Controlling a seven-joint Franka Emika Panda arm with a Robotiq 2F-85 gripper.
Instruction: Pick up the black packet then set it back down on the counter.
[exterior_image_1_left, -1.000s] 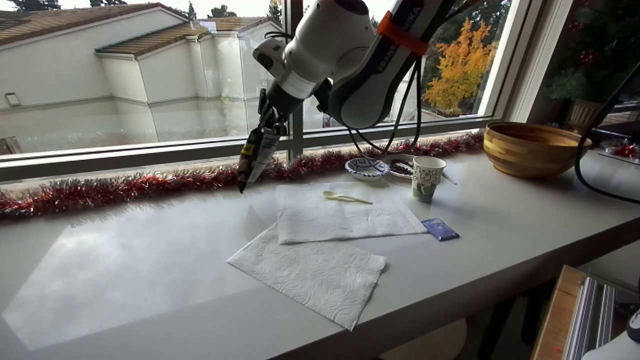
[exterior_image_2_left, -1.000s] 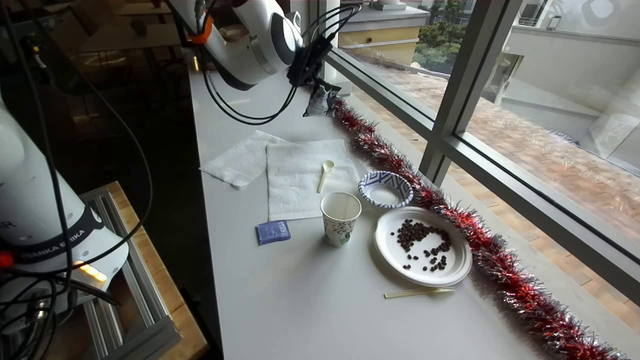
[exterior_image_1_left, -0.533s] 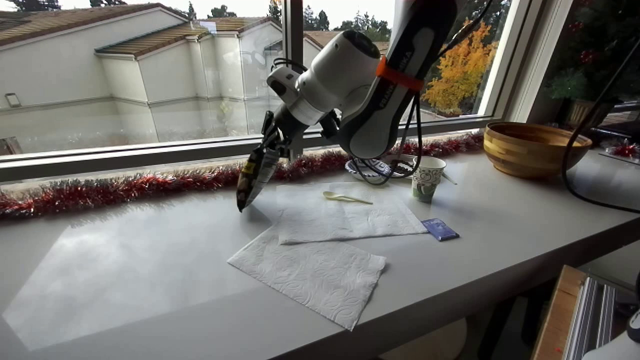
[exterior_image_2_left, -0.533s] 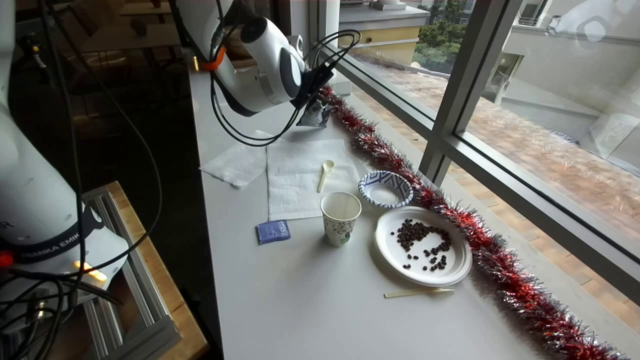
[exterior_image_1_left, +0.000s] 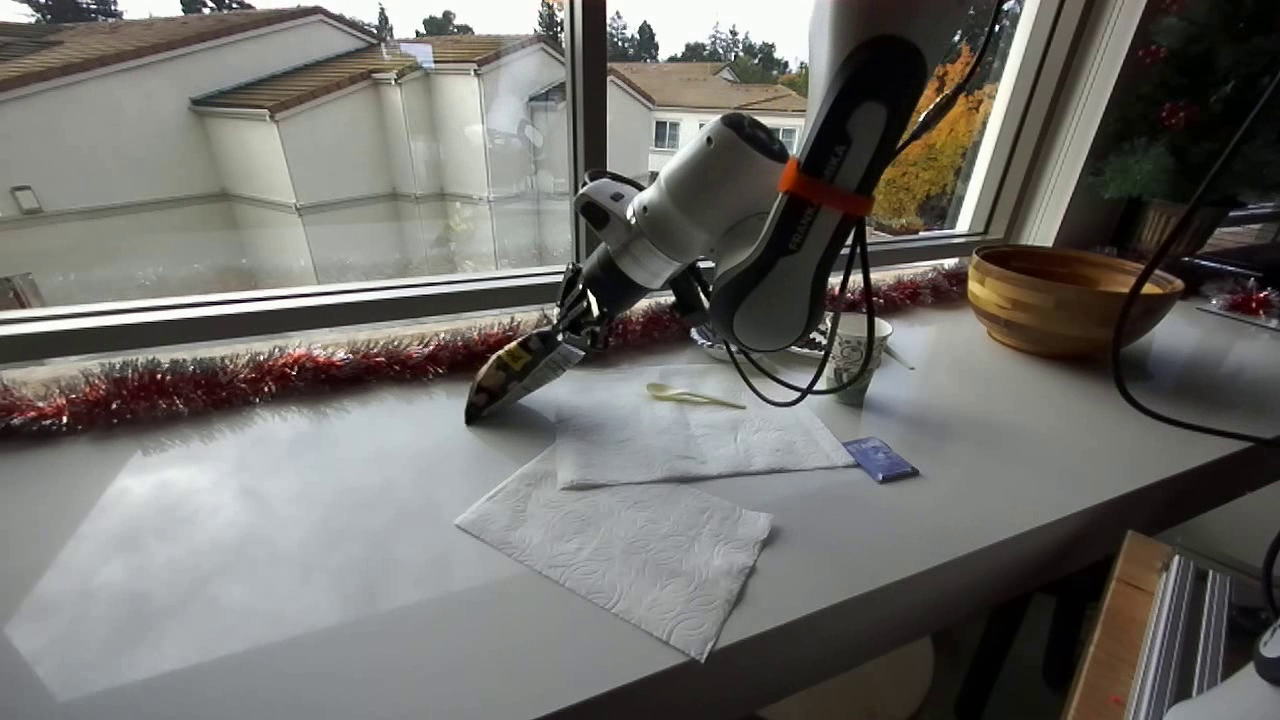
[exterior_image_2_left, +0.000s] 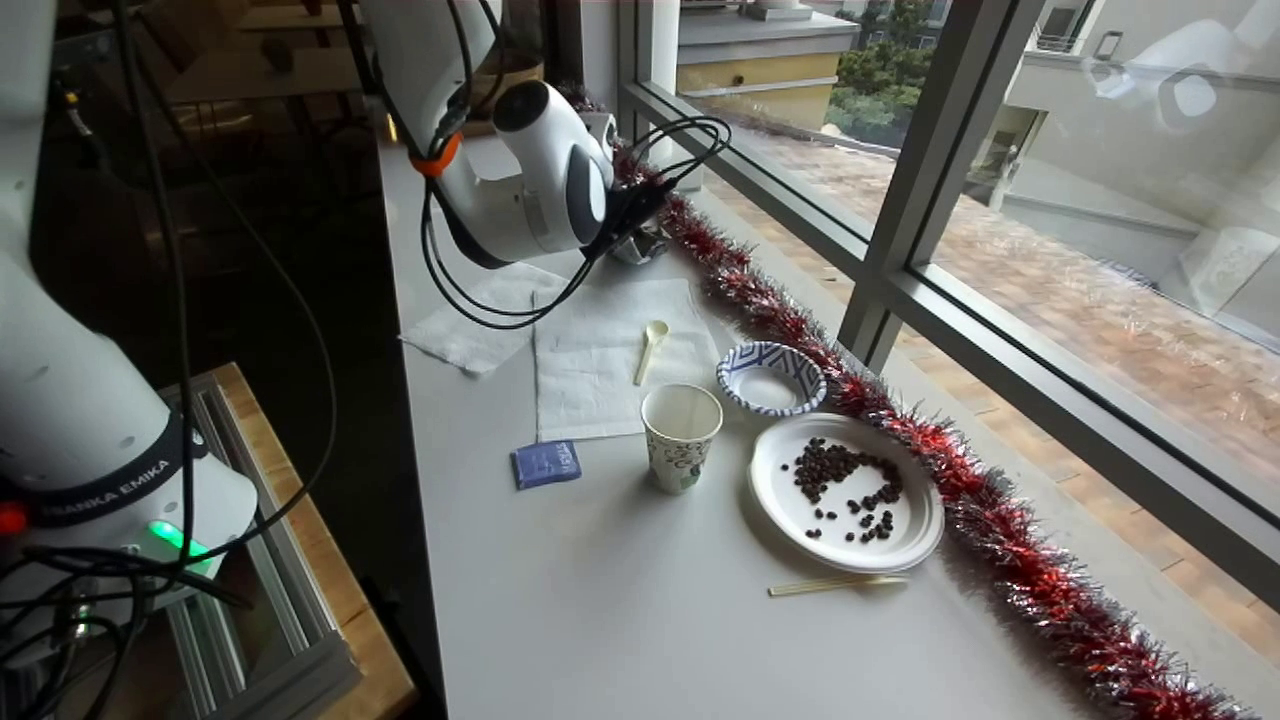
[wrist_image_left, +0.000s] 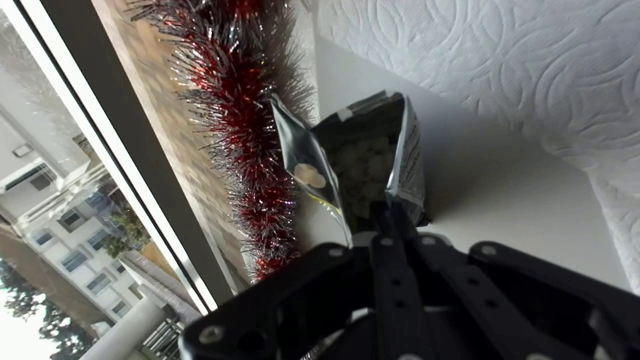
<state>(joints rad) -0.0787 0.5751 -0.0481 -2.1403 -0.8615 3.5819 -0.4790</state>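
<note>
Slanting downward, the arm holds its gripper low over the counter, jaws clamped on the near edge of the black packet — which juts tilted beyond them, lower end touching or just above the counter.

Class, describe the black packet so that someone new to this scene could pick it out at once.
Start at the long pale counter and find the red tinsel along it. Near the tinsel, tilted, pinched in the gripper, is the black packet. Unlike the flat blue packet by a napkin, it is dark, yellow-marked and gaping open at the gripped end.
</note>
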